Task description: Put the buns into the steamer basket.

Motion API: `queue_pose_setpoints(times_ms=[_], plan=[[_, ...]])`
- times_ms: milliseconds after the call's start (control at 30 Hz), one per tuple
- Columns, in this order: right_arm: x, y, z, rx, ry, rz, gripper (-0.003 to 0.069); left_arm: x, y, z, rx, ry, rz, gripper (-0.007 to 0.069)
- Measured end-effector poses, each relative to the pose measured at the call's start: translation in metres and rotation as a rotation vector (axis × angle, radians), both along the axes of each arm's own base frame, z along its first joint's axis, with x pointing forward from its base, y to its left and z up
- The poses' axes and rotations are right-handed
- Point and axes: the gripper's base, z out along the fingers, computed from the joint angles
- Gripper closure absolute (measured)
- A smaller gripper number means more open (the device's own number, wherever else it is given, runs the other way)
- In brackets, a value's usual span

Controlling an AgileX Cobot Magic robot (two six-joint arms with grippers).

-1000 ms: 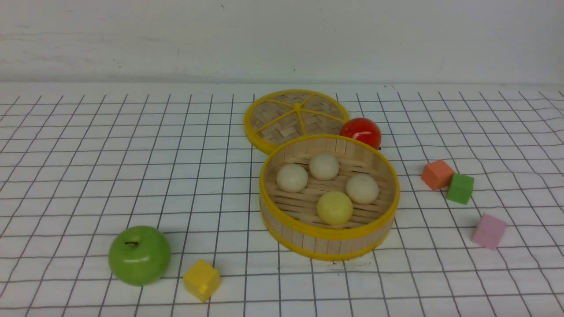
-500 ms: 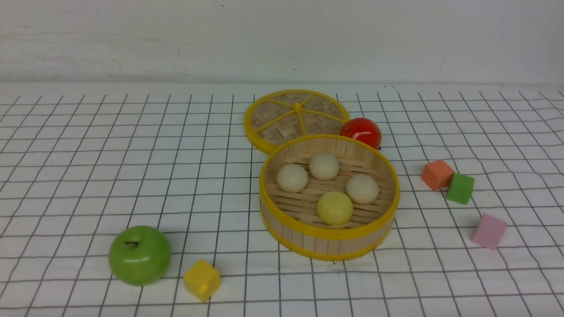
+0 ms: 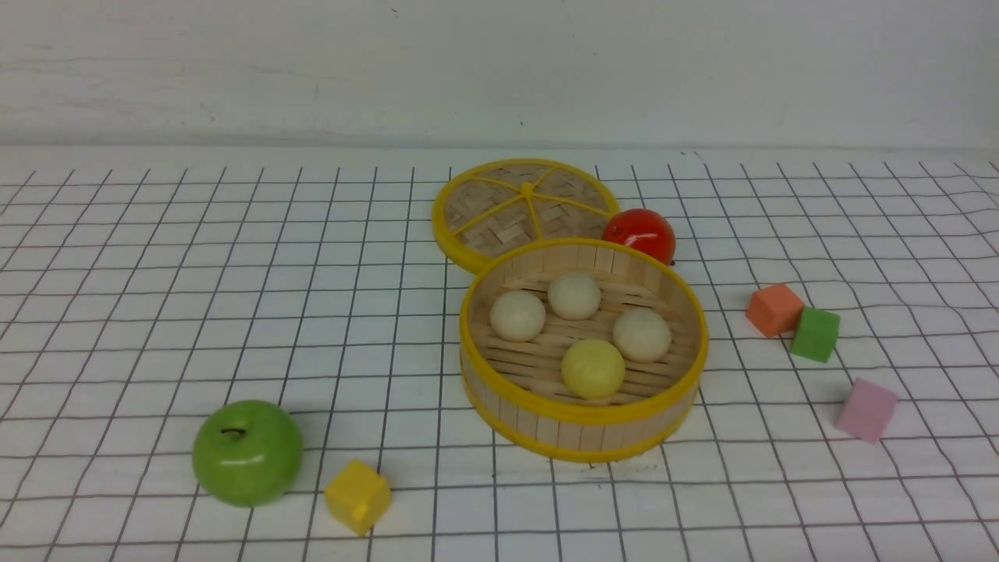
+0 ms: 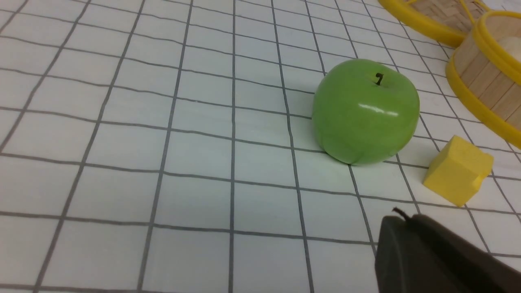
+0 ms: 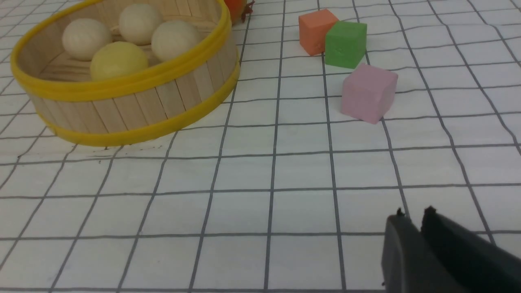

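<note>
The steamer basket (image 3: 581, 425) stands upright in the middle of the gridded table. Inside it lie several buns: three cream ones (image 3: 517, 315) (image 3: 574, 295) (image 3: 641, 335) and a pale yellow one (image 3: 593, 368) nearest the front wall. The right wrist view shows the same basket (image 5: 134, 106) with the buns (image 5: 118, 59) in it. Neither arm shows in the front view. My left gripper (image 4: 401, 219) is shut and empty, low over the table near the green apple. My right gripper (image 5: 413, 213) hovers over bare cloth, its fingers nearly together with nothing between them.
The flat woven lid (image 3: 519, 204) lies behind the basket, a red fruit (image 3: 640, 232) beside it. A green apple (image 3: 247, 451) and yellow cube (image 3: 357, 495) sit front left. Orange (image 3: 773, 309), green (image 3: 815, 334) and pink (image 3: 866, 409) cubes sit right.
</note>
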Motion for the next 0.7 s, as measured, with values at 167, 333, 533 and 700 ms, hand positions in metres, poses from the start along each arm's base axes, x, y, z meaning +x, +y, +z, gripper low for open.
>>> queue_pose_setpoints(times_ms=[167,333,533,700], plan=[[0.0000,0.0000,0.0000,0.000,0.000,0.000,0.0595,0.0000,0.0000,0.0000,0.000,0.000,0.000,0.0622],[0.0000,0.0000,0.0000,0.000,0.000,0.000,0.0589,0.0000,0.0000,0.0000,-0.001,0.000,0.000,0.0618],[0.0000,0.0000,0.0000,0.000,0.000,0.000,0.0584,0.0000,0.0000,0.0000,-0.001,0.000,0.000,0.0609],[0.0000,0.0000,0.0000,0.000,0.000,0.000,0.0573,0.0000,0.0000,0.0000,-0.001,0.000,0.000,0.0607]])
